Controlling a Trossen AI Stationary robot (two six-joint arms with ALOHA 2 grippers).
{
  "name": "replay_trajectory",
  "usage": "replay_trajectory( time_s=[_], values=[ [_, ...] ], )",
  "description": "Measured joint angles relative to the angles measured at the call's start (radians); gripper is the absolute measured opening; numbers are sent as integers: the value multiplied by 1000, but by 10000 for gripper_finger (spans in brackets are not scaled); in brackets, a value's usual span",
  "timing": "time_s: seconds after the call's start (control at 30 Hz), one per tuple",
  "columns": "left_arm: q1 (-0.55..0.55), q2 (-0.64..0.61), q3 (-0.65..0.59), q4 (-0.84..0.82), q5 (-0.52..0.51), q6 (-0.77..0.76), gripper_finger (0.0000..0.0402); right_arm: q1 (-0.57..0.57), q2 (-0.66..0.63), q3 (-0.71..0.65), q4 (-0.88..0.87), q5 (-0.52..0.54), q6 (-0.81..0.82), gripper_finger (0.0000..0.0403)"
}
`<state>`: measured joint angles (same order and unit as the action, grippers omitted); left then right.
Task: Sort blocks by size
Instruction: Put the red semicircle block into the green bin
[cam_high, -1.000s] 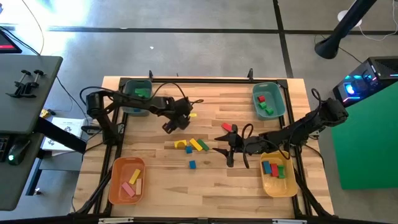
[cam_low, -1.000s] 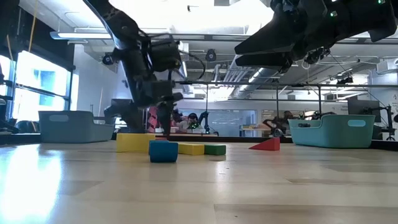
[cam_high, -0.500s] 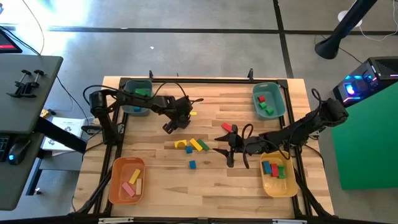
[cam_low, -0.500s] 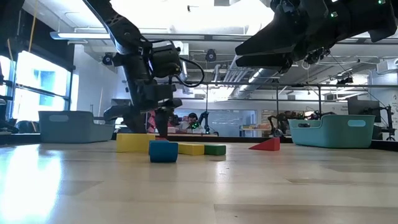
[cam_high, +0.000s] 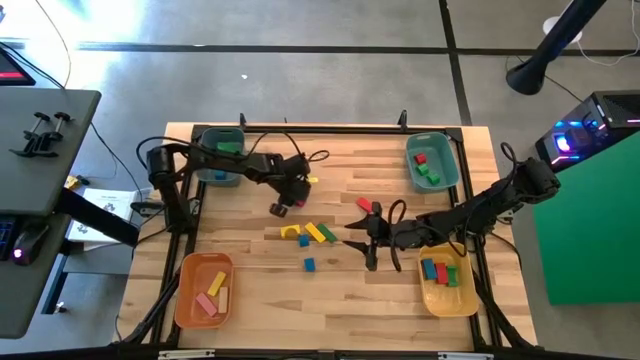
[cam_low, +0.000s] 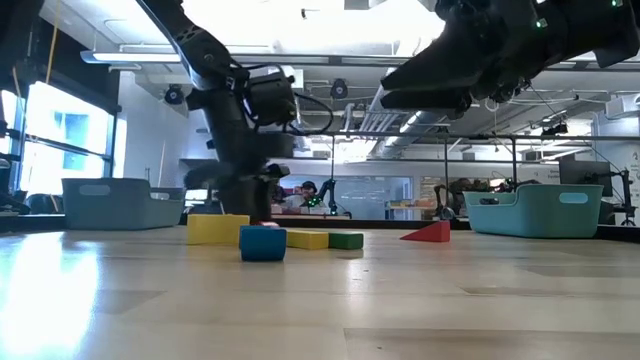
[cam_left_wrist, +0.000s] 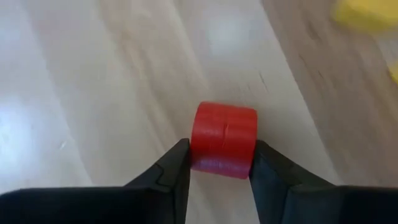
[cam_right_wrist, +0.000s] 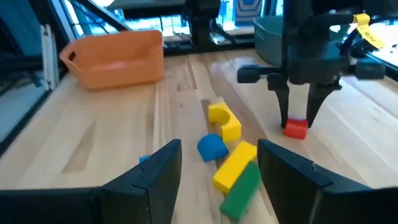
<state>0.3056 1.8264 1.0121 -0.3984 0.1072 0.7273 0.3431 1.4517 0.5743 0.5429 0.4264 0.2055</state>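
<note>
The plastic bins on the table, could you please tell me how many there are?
4, one near each corner in the high view: a teal bin far left, a second teal bin far right, an orange bin near left, a yellow bin near right.

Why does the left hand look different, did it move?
Yes. In the high view the left hand has turned and lowered slightly toward the table, and has closed around the small red block.

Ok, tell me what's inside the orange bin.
The orange bin holds a yellow block, a pink block and a natural wood block. Anything beneath them is hidden.
</note>
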Motion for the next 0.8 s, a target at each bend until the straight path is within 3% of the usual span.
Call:
replay_trajectory(
  time_s=[0.13,0.27,0.37,0.5,0.67,0.8],
  values=[
    [-53,-17,34,64,-61,-182,103,0,0,0,-48,43,-2,206],
    [-113,-49,43,212,-54,-299,101,0,0,0,-72,71,-77,206],
    [-153,-61,41,299,26,-385,101,0,0,0,-65,-31,-208,206],
    [-196,-79,44,387,159,-502,100,9,0,55,-120,-133,-531,206],
    [-239,-80,43,445,286,-600,100,20,26,188,-305,-3,-767,206],
    [-265,-79,43,452,291,-622,100,4,73,290,-476,-7,-836,206]
  ],
)
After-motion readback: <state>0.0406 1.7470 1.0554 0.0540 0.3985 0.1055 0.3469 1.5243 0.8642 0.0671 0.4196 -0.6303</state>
